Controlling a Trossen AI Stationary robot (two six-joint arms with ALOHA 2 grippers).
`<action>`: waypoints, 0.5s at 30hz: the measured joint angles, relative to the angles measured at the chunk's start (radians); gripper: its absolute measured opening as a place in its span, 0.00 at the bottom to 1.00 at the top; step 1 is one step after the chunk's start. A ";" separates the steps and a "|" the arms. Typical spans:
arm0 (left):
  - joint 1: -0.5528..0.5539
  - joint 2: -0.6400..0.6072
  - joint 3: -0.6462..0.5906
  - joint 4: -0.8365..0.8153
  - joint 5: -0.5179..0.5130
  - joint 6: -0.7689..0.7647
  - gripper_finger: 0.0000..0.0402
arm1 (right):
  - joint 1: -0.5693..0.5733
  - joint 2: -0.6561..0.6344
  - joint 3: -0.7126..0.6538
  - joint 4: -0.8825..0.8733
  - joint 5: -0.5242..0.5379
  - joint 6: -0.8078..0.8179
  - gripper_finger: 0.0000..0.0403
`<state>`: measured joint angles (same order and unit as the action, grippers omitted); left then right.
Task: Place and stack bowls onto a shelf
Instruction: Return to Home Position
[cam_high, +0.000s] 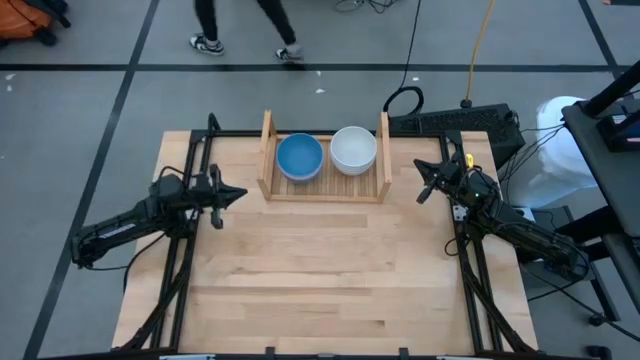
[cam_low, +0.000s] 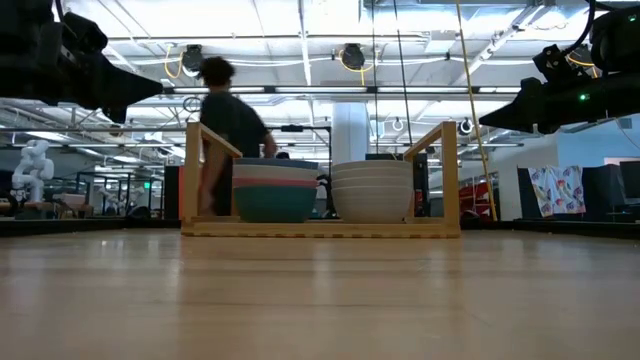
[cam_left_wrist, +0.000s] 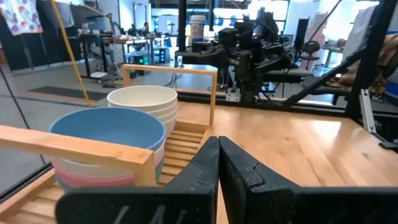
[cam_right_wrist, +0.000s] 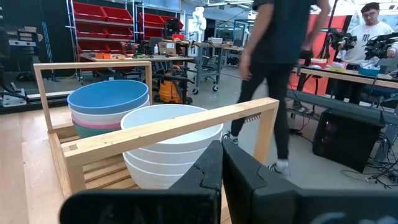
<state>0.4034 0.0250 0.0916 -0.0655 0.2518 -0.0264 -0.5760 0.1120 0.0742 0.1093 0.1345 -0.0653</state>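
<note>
The light-wood shelf (cam_high: 324, 185) stands at the table's far middle. On its slatted base rest two stacks of bowls: one topped by a blue bowl (cam_high: 299, 156) over pink and teal ones (cam_low: 274, 195), and a stack of white bowls (cam_high: 353, 148) to its right. My left gripper (cam_high: 240, 193) is shut and holds nothing, left of the shelf, pointing level toward it. My right gripper (cam_high: 421, 196) is shut with nothing in it, right of the shelf, also level. Both stand clear of the shelf.
Bare wooden tabletop (cam_high: 320, 280) stretches from the shelf to the near edge. Black frame rails (cam_high: 180, 260) run along both table sides under the arms. A person (cam_low: 232, 130) walks on the floor beyond the far edge.
</note>
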 joint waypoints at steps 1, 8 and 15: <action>0.000 0.000 -0.006 0.011 0.009 0.003 0.02 | 0.000 0.000 0.000 0.000 0.000 0.000 0.00; 0.000 0.000 -0.052 0.039 0.020 0.003 0.02 | 0.000 0.000 0.000 0.000 0.000 -0.002 0.00; -0.001 0.001 -0.056 0.052 0.076 0.037 0.02 | 0.000 0.000 -0.001 -0.004 0.000 0.000 0.00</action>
<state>0.4026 0.0261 0.0353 -0.0134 0.3281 0.0105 -0.5760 0.1120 0.0729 0.1052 0.1345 -0.0656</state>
